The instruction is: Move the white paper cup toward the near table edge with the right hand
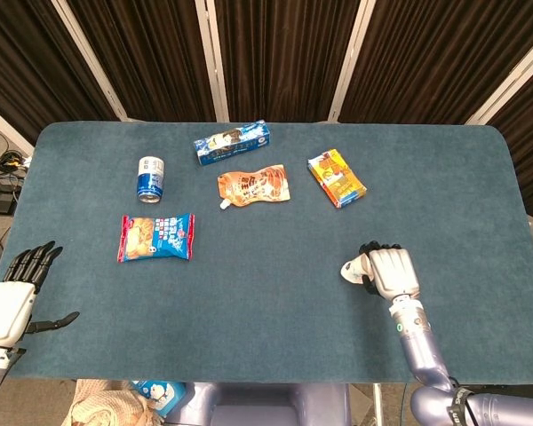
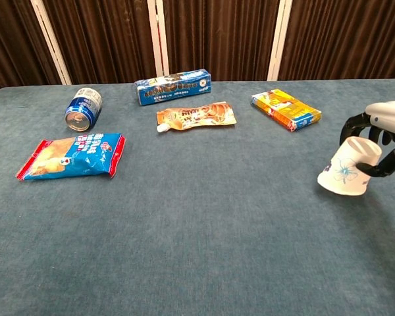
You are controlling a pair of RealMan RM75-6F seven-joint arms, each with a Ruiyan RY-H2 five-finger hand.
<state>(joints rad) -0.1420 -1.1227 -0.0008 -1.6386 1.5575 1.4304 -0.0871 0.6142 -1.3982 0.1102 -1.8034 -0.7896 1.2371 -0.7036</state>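
A white paper cup [image 2: 350, 170] with a blue flower print hangs tilted just above the blue cloth at the right, its open rim pointing down and left. My right hand [image 2: 380, 135] grips it from above, dark fingers wrapped round its upper wall. The head view has the same right hand [image 1: 389, 272] with the cup [image 1: 352, 269] poking out at its left. My left hand [image 1: 13, 294] hangs off the table's near left corner, fingers spread, holding nothing.
On the blue table [image 1: 266, 319]: a blue can [image 2: 83, 108] on its side, a blue snack bag [image 2: 72, 155], a long blue box [image 2: 173, 87], an orange pouch [image 2: 196, 116] and an orange-yellow box [image 2: 286, 109].
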